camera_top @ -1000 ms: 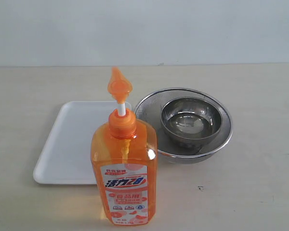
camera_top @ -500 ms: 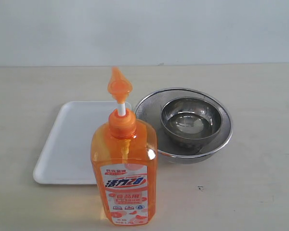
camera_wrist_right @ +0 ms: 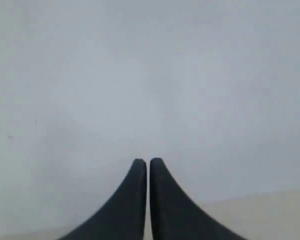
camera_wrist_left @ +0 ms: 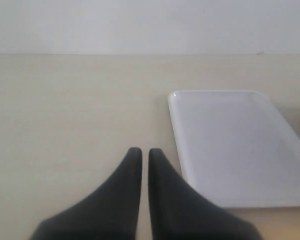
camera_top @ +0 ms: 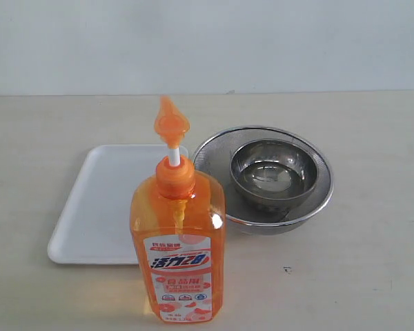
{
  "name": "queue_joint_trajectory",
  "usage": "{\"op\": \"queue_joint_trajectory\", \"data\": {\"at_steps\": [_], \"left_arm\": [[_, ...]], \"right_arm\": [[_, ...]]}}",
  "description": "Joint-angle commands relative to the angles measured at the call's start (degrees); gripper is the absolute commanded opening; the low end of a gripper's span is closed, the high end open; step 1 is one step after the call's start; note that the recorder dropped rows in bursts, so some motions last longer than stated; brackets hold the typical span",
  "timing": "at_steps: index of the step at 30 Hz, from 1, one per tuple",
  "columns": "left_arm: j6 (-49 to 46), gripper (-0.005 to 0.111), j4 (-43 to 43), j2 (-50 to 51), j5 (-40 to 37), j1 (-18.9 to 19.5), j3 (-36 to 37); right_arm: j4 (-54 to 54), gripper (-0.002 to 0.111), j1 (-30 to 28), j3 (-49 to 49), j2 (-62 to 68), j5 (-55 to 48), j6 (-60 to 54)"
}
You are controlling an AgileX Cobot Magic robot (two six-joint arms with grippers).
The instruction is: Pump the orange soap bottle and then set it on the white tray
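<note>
In the exterior view we count one orange soap bottle [camera_top: 177, 255], one white tray [camera_top: 100, 207] and two steel bowls, with the small bowl [camera_top: 272, 172] sitting inside the big bowl [camera_top: 317, 200]. The bottle stands upright on the table [camera_top: 372, 276], not on the tray, and it hides the tray's near right corner from this camera. Its pump head [camera_top: 170, 124] is up on the white stem. The label has blue Chinese lettering with what looks like a couple of digits after it (the small print below is too tiny for us to read).

In the left wrist view we see one left gripper [camera_wrist_left: 145, 152]. Its dark fingers are pinched together with just a sliver between them and nothing is in them. It hangs over bare table just beside the tray [camera_wrist_left: 230, 145].

The right wrist view is the same story. There's one right gripper [camera_wrist_right: 148, 162], fingers pressed together on nothing, in front of a plain grey wall.
</note>
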State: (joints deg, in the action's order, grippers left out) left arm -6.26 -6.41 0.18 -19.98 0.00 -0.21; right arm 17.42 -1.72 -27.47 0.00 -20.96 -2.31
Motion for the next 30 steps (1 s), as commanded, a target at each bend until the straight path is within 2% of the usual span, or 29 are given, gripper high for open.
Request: {"op": "queue_joint_trajectory", "data": {"at_steps": [1,10,14,16,19,24,26,29,30], "left_arm": [[0.44,0.005,-0.27,-0.18,0.47,0.12,0.21],[0.44,0.005,-0.27,-0.18,0.47,0.12,0.21],[0.44,0.005,-0.27,-0.18,0.47,0.12,0.21],[0.44,0.005,-0.27,-0.18,0.47,0.12,0.21],[0.44,0.005,-0.27,-0.18,0.47,0.12,0.21],[0.44,0.005,-0.27,-0.18,0.47,0.12,0.21],[0.44,0.005,-0.27,-0.18,0.47,0.12,0.21],[0.44,0.005,-0.27,-0.18,0.47,0.12,0.21],[0.44,0.005,-0.27,-0.18,0.47,0.12,0.21]], "right_arm": [[0.16,0.000,0.10,-3.72,0.00,5.09,0.12],[0.20,0.000,0.10,-4.33,0.00,13.94,0.83],[0.44,0.000,0.10,-4.33,0.00,18.87,4.51],[3.14,0.000,0.10,-4.36,0.00,22.08,10.65],[4.66,0.000,0.24,-5.06,0.00,18.87,15.67],[5.65,0.000,0.24,-5.20,0.33,9.26,3.70],[10.03,0.000,0.24,-5.20,3.98,5.75,-2.96],[27.02,0.000,0.24,-5.20,12.05,-1.24,-24.57],[35.61,0.000,0.24,-5.20,16.32,-5.16,-38.13]]}}
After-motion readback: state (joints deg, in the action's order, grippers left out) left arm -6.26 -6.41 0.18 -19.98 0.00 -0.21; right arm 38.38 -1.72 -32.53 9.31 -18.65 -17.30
